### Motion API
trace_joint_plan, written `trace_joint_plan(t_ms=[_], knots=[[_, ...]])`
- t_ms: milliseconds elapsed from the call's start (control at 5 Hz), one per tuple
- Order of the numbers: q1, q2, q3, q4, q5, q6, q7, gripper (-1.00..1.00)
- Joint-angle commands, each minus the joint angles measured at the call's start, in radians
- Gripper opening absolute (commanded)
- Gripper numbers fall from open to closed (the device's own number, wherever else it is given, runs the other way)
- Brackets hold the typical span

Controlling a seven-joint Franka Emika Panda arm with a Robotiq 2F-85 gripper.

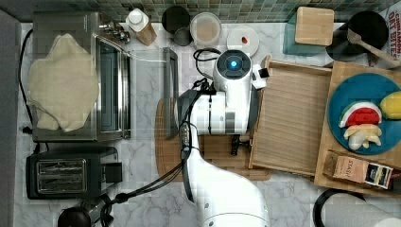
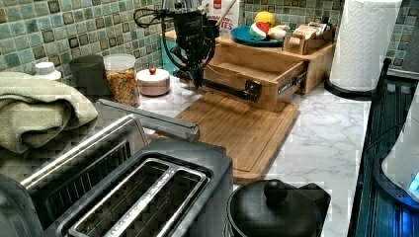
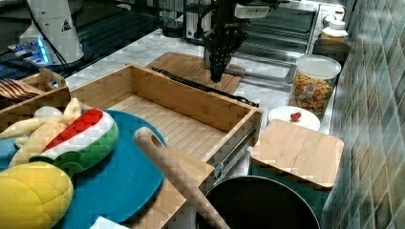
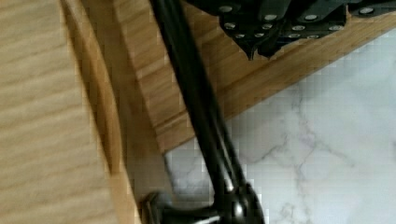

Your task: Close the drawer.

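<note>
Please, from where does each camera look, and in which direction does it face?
Top view: overhead, facing down on the open drawer; white arm shows.
Left view: low behind the toaster, facing the drawer front; claw shows.
Right view: beside the blue plate, facing the oven; claw shows.
Wrist view: close on the drawer handle.
All share the drawer.

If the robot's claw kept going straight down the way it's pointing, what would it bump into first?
Probably the brown cutting board. The gripper points down just outside the drawer front, beside its black handle. Depth is unclear, so it might graze the handle first.
</note>
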Motion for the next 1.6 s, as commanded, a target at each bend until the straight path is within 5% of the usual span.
trace_joint_plan(t_ms=[200,400,800,1600], knots=[[-0.058,-0.018,-0.019,0.006,-0.063,0.098,-0.202,-1.00],[-0.018,-0.016,-0.078,-0.005,-0.077,0.121,-0.221,-1.00],[-0.105,0.016,-0.043,0.021,0.003,0.079,-0.359,-1.00],[-0.182,0.009,-0.046,-0.037,0.064,0.091,-0.467,-1.00]])
